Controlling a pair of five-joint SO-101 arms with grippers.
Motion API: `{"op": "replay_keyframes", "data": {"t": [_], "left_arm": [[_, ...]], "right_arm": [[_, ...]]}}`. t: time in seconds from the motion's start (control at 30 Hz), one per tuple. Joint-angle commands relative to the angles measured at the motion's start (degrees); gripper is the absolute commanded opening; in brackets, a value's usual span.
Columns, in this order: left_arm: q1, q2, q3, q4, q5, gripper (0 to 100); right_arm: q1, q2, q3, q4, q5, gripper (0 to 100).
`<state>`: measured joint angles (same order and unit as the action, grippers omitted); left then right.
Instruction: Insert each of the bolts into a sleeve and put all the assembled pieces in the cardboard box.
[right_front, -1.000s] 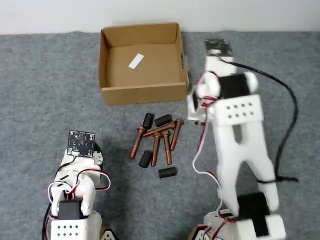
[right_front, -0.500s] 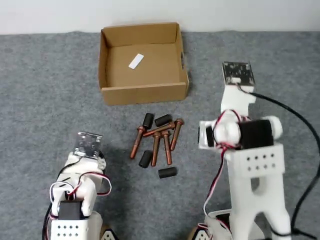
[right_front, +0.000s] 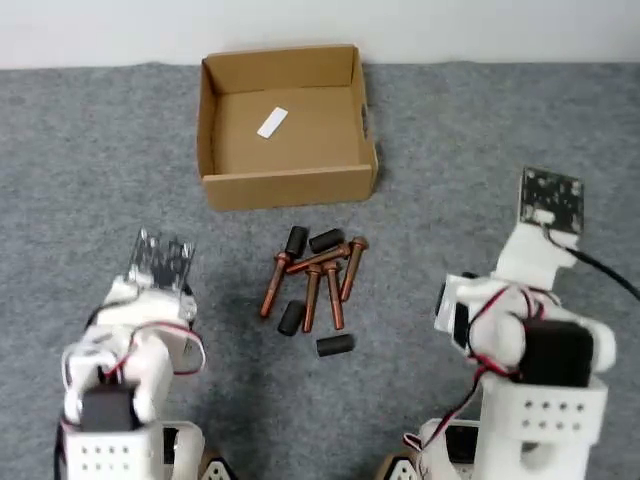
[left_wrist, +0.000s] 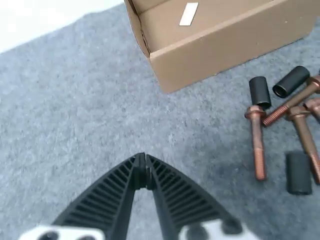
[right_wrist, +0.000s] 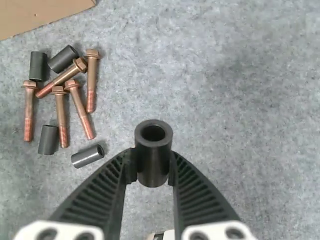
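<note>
The open cardboard box (right_front: 285, 115) stands at the far middle of the table with only a white label inside. In front of it lie several copper bolts (right_front: 315, 275) with loose black sleeves (right_front: 291, 317) around them. My right gripper (right_wrist: 152, 165) is shut on a black sleeve (right_wrist: 153, 150), held upright with its bore showing, above bare carpet to the right of the pile; the right arm (right_front: 530, 340) stands at the near right. My left gripper (left_wrist: 145, 167) is shut and holds nothing, over the carpet left of the bolts (left_wrist: 257, 140) and short of the box (left_wrist: 225, 45).
Grey carpet (right_front: 480, 130) covers the whole table. The left arm (right_front: 135, 330) stands at the near left. A black cable (right_front: 610, 275) runs off the right arm at the right edge. Open carpet lies on either side of the box.
The right arm has swung back from beside the box's right corner to the near right of the table. The left arm has shifted slightly left and forward.
</note>
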<state>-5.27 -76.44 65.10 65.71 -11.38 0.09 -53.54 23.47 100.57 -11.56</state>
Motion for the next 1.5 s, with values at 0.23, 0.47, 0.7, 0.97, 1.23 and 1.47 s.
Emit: {"op": "replay_keyframes", "data": {"t": [0.23,0.47,0.7,0.97,1.23,1.47], "left_arm": [[15.12,43.08,-38.81,19.96,4.13,1],[18.55,65.67,-52.35,21.19,4.31,1],[18.64,82.9,-62.55,23.3,4.4,9],[18.55,94.33,-70.81,23.74,4.4,17],[18.37,105.32,-79.16,22.51,4.4,17],[16.62,112.44,-84.79,21.27,4.4,17]], "right_arm": [[0.75,-8.57,5.98,1.36,-0.18,0.8],[0.75,-10.42,6.07,1.36,-4.31,0.8],[0.75,-10.51,5.98,1.36,-4.4,0.8],[0.75,-10.51,5.89,1.36,-4.48,0.8],[0.75,-10.51,5.89,1.36,-4.48,0.8],[0.75,-10.51,5.89,1.36,-4.31,0.8]]}}
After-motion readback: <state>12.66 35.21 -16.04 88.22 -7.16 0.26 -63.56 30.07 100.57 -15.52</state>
